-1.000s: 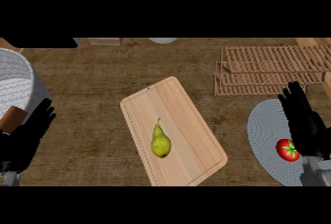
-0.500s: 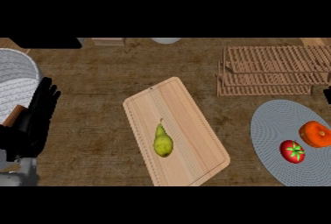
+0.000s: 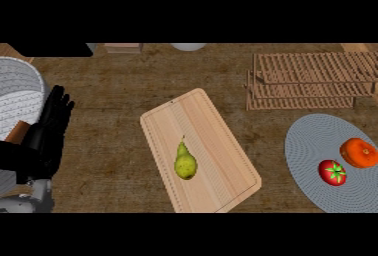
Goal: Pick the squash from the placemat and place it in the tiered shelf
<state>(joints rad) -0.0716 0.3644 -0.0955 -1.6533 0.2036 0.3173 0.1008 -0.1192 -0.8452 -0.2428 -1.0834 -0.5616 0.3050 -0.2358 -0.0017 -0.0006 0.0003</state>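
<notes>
Fingers straight, left hand rests at left edge.

Kitchen worktop, seen from steeply above

The brown, wood-grained desk carries things for preparing food. A pale wooden cutting board lies at an angle in the middle with a yellow-green pear on it. At the right, a round grey woven placemat holds a red tomato and, just beside it, a round orange squash. Behind the placemat stands a slatted wooden tiered shelf, much like a dish rack. At the far edge a pale rounded vessel and a small wooden box are partly cut off.
</notes>
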